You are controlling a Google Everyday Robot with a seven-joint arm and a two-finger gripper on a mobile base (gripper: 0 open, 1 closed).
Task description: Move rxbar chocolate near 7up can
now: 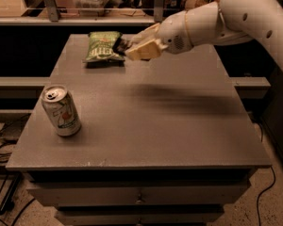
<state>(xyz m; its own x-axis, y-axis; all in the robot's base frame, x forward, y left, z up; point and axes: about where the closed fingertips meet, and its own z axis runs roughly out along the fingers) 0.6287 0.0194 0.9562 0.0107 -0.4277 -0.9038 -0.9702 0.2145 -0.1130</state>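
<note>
Camera view, the only one I'm getting. The hand is hanging over the far part of the tabletop, just beside the green chip bag. It is looking clamped on the rxbar chocolate, which is showing as a dark sliver at the fingertips. The 7up can is standing upright near the front left corner, well apart from the hand.

Risks I'm weighing:
- The pinch is looking thin, so the bar could be slipping out during the carry.
- If I'm coming in low, the arm or the bar could be tipping the can or nudging it off the near edge.
- If I'm releasing too high, the flat bar could be skidding away from the can.
- If I'm sweeping sideways, the bag's edge could be snagging.
</note>
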